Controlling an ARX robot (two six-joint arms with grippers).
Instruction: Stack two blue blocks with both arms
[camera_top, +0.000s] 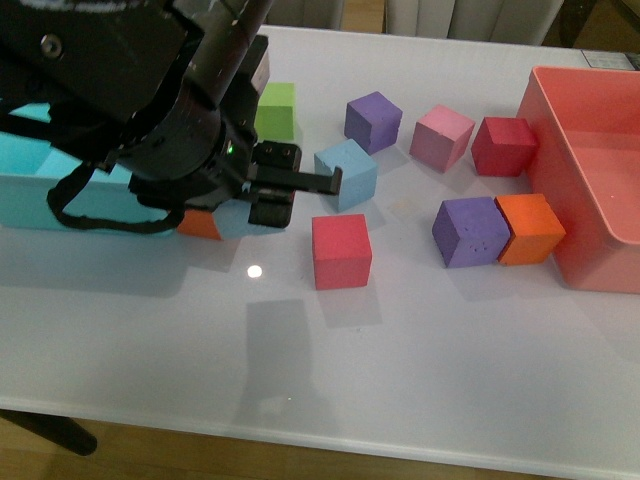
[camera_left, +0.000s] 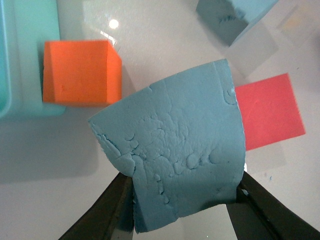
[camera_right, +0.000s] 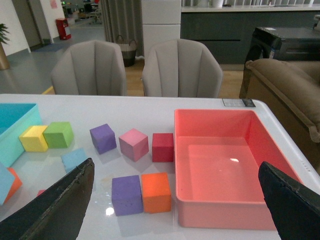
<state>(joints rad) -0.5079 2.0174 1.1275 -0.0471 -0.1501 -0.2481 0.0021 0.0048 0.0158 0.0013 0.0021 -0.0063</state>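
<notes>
My left gripper (camera_left: 182, 200) is shut on one blue block (camera_left: 172, 155), which fills the left wrist view, lifted above the table. In the front view that block shows only as a light blue patch (camera_top: 237, 217) under the left gripper (camera_top: 275, 200), beside an orange cube (camera_top: 200, 225). The other blue block (camera_top: 347, 172) rests on the table just right of the gripper, and also shows as a blue block (camera_right: 75, 159) in the right wrist view. My right gripper (camera_right: 175, 210) hangs open and empty, high above the table's right side, out of the front view.
A red cube (camera_top: 341, 250) sits in front of the blue block. Green (camera_top: 275, 110), purple (camera_top: 373, 121), pink (camera_top: 441, 137), dark red (camera_top: 503, 146), purple (camera_top: 470, 232) and orange (camera_top: 530, 228) cubes lie around. A teal bin (camera_top: 40, 190) stands left, a pink bin (camera_top: 590, 150) right.
</notes>
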